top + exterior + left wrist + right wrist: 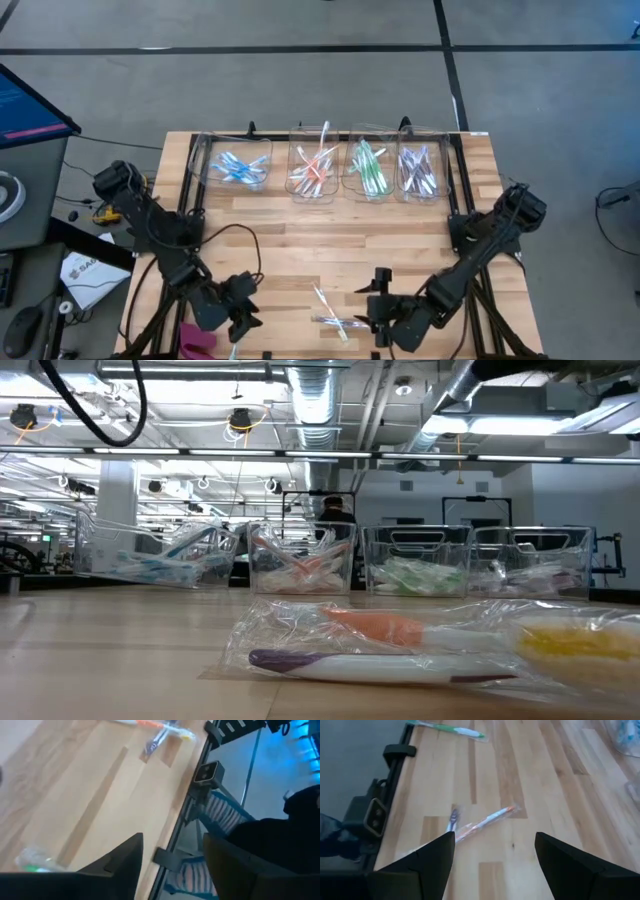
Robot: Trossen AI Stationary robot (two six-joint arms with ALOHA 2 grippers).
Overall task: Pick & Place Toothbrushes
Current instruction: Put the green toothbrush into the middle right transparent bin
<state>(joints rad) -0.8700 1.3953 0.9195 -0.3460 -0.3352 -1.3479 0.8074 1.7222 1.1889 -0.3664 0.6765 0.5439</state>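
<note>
Most of the sorting looked done. At the far side of the pale wooden worktop (330, 240) stood four clear plastic bins in a row (327, 165), and each held small slim toothbrushes of one colour: blue ones (240, 168), orange-red ones (315, 172), green ones (368, 168) and purple ones (418, 172). A few were left to do. Near the front edge, between the two arms, lay a little bunch of wrapped toothbrushes (330, 312), one with a purple handle (330, 660) and one with an orange-red part (375, 626), both in clear wrappers and crossing each other. One more wrapped green toothbrush (452, 730) lay by itself on the wood, over toward the left arm, near the front edge. The left gripper (238, 318) hung low by the front edge, left of the bunch. Its dark fingers (122, 857) were apart, held nothing and touched nothing. The right gripper (385, 318) hung just right of the bunch. Its dark fingers (432, 857) stood wide apart, with nothing between them, and the loose brushes lay on the wood ahead of them. I think those last few still had to go into their bins.
</note>
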